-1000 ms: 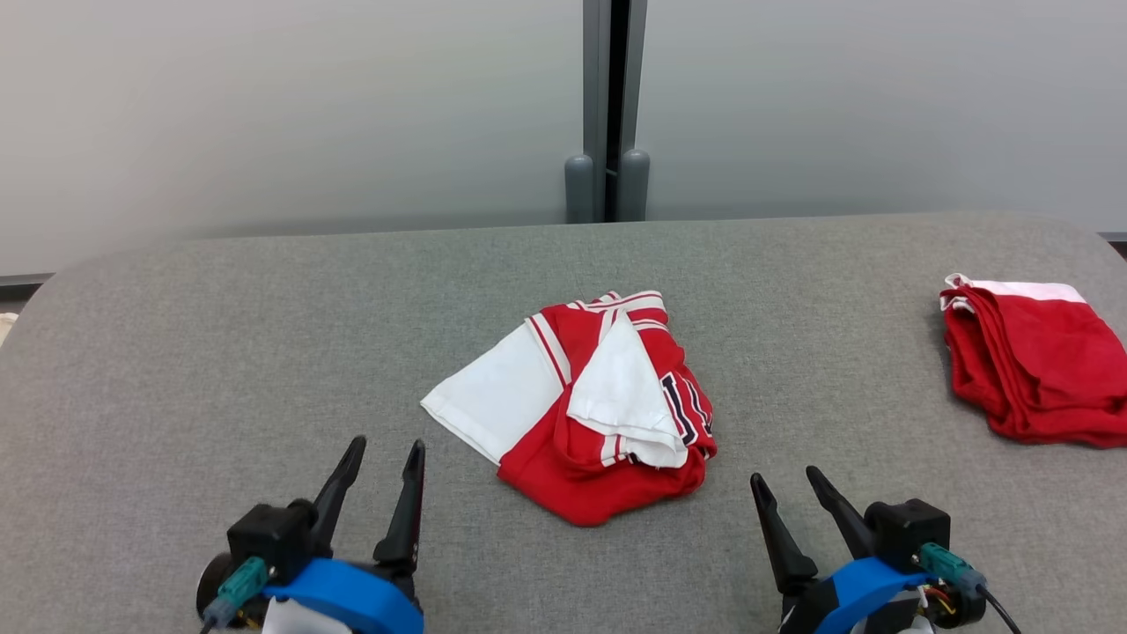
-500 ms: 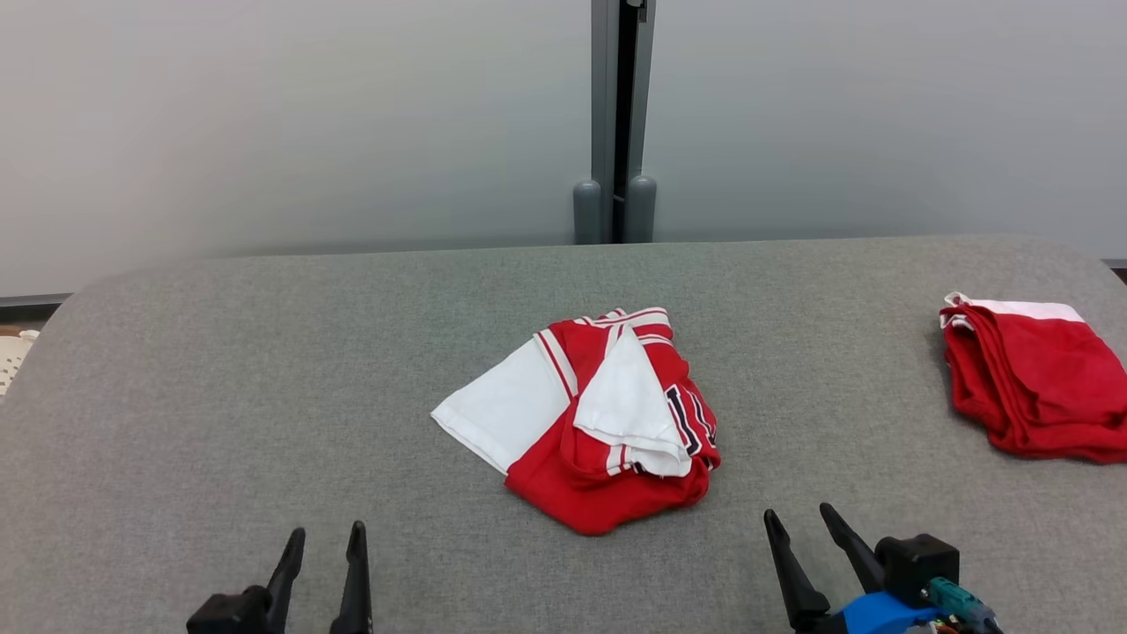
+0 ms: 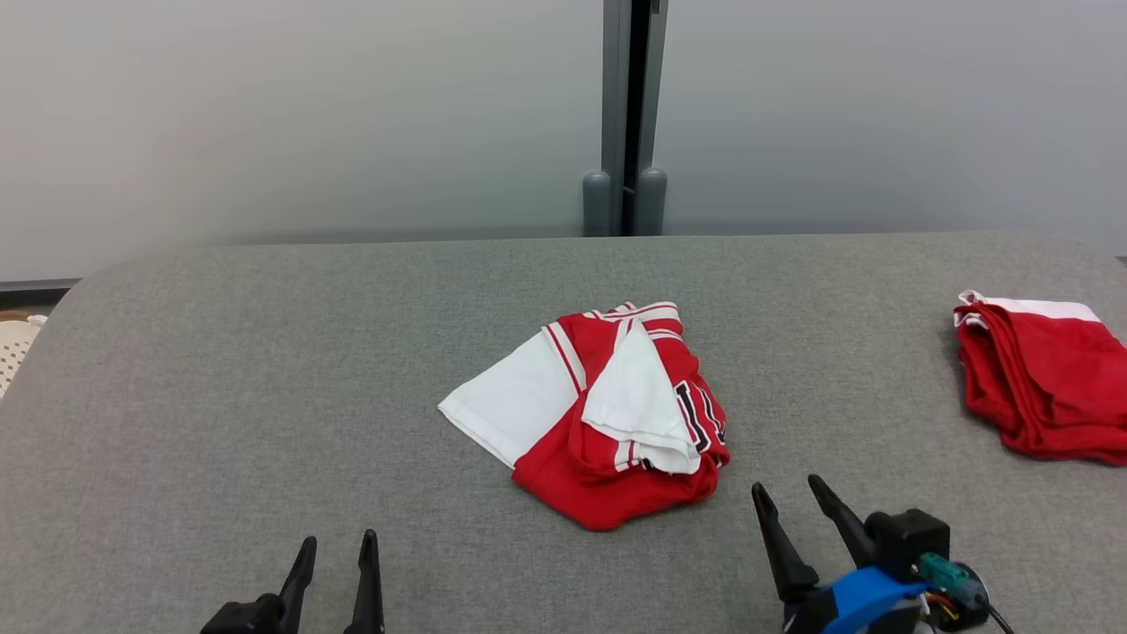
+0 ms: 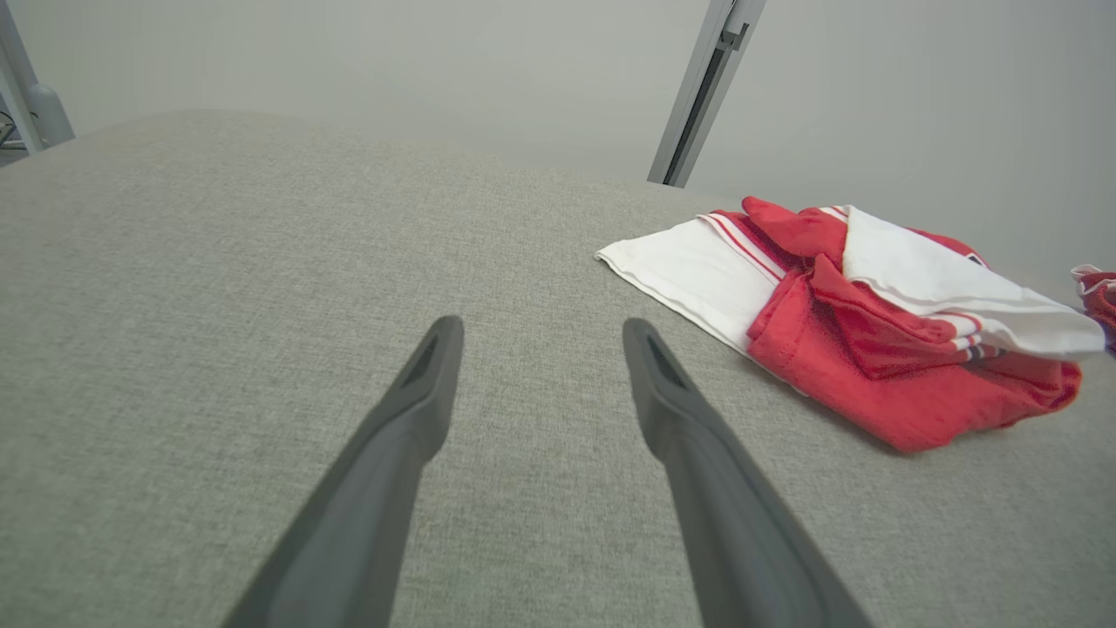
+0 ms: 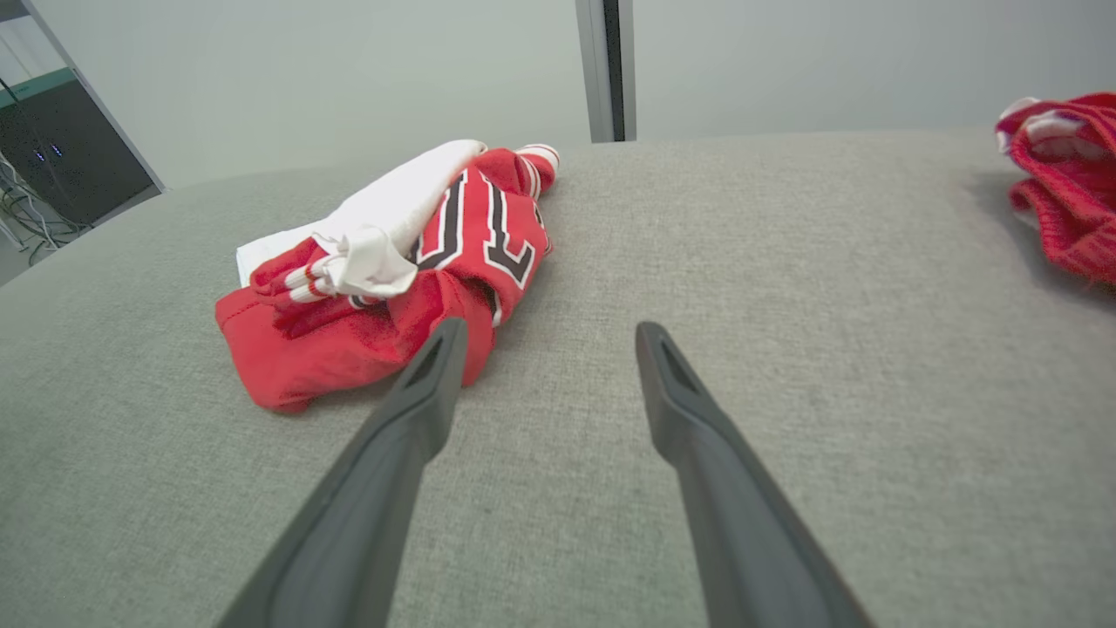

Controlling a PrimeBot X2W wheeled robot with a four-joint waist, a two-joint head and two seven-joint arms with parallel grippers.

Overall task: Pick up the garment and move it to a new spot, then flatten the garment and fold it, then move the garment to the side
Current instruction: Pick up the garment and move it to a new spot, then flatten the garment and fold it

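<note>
Garment (image 3: 607, 414): crumpled red-and-white jersey, heaped near the middle of the table (image 3: 264, 370), slightly toward the near edge; white sleeve spread toward the left edge, dark numerals on the right flank (partly tucked under a white fold).
Left gripper (image 3: 339, 537): by the near edge, left of centre; fingers spread wide, nothing between them, bare grey cloth ahead.
Garment from left gripper: ahead and to the right, well apart.
Right gripper (image 3: 785, 484): by the near edge, right of centre; fingers likewise parted wide, holding nothing.
Garment from right gripper: ahead and to the left, near; red hem just beside one fingertip, a narrow strip of table between them in the head view.
Second red garment (image 3: 1039, 387): folded pile at the right edge, well apart from both grippers.
</note>
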